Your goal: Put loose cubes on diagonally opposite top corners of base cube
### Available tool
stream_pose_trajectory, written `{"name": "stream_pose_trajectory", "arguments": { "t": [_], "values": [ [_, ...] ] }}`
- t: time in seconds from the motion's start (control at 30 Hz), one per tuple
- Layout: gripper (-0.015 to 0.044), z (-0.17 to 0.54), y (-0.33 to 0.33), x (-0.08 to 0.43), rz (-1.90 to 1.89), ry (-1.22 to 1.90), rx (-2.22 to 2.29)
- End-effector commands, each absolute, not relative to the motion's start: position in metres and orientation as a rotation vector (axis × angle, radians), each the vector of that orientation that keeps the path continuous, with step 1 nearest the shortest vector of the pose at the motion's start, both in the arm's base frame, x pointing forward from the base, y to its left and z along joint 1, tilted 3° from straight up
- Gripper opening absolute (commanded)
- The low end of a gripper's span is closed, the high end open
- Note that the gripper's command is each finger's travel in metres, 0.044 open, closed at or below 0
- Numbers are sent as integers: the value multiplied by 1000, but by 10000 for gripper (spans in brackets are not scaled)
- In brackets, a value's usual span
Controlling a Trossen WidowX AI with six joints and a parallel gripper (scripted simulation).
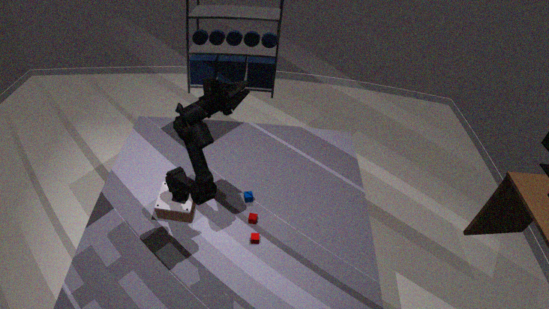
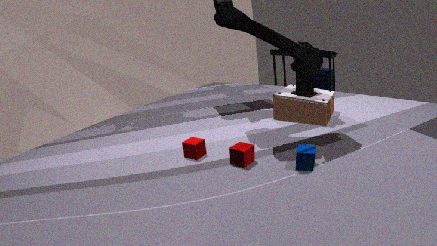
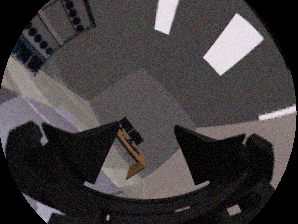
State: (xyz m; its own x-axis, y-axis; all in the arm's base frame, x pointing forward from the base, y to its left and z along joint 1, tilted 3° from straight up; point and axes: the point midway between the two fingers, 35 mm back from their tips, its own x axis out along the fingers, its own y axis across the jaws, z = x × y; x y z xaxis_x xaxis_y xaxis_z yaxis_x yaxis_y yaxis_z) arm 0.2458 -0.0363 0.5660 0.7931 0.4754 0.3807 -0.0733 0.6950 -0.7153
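Note:
A blue cube (image 1: 248, 196) (image 2: 305, 157) stands on the grey table, right of the arm's base. Two red cubes lie in a row with it: one (image 1: 253, 217) (image 2: 242, 154) close to the blue cube, the other (image 1: 255, 238) (image 2: 194, 147) further along. All three stand apart, flat on the table. My gripper (image 1: 238, 94) (image 3: 147, 126) is open and empty. It is raised high and far back, pointing up and away from the cubes towards the side with the wooden table. No cube shows in the wrist view. The gripper is out of frame in the exterior view.
The arm stands on a wooden block with a white top (image 1: 175, 210) (image 2: 301, 110). A shelf (image 1: 234, 47) with dark bowls and blue bins stands behind the table. A wooden table corner (image 1: 528, 196) juts in at the right.

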Motion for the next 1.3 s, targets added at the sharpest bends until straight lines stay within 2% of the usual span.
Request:
{"name": "stream_pose_trajectory", "arguments": {
  "t": [0.0, 0.13, 0.17, 0.5, 0.83, 1.07, 1.27],
  "values": [
    [374, 566, -36, 245, 322, -589, -754],
    [269, 577, -40, 233, 219, -647, -917],
    [265, 580, -41, 230, 189, -663, -964],
    [265, 625, -22, 158, -318, -789, -1701],
    [265, 647, 50, 97, -969, -738, -2557],
    [265, 638, 119, 85, -1459, -592, -3118],
    [265, 614, 179, 97, -1924, -417, -3541]
  ]
}}
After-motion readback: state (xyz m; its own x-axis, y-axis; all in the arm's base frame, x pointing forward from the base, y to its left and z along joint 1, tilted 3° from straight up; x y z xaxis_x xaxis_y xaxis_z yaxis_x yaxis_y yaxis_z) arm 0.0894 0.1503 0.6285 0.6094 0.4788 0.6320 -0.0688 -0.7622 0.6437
